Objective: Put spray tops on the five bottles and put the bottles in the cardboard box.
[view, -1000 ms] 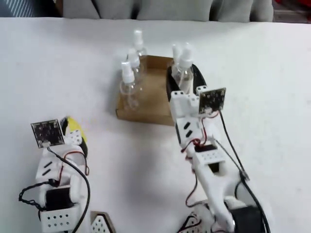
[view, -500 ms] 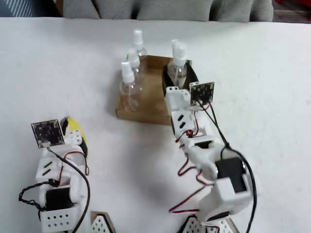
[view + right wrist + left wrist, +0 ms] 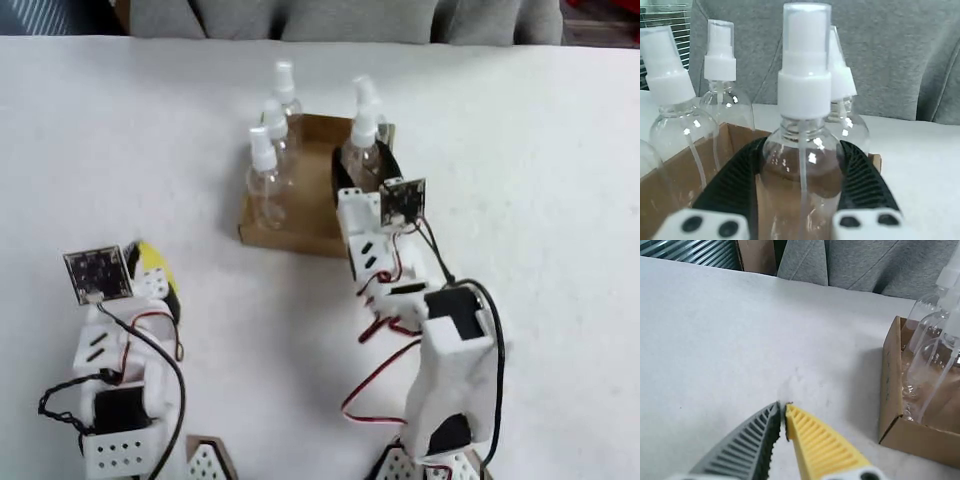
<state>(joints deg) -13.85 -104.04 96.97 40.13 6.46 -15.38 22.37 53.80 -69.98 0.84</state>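
The right end effector (image 3: 362, 172) is over the right side of the cardboard box (image 3: 305, 205). Its black jaws are spread just enough to clamp the round body of a clear bottle (image 3: 801, 150), one jaw pressed against each side. This bottle is upright and has a white spray top (image 3: 805, 60). Whether its base rests on the box floor cannot be told.

Just behind it, at the far right corner of the box, stands a second capped bottle (image 3: 366, 97). Three more capped bottles (image 3: 268, 180) stand in a row along the left side of the box, from near to far.

The left end effector (image 3: 783, 411) is at the near left, well apart from the box and low over the white tabletop (image 3: 520, 150). Its grey and yellow jaws are closed tip to tip with nothing between them.
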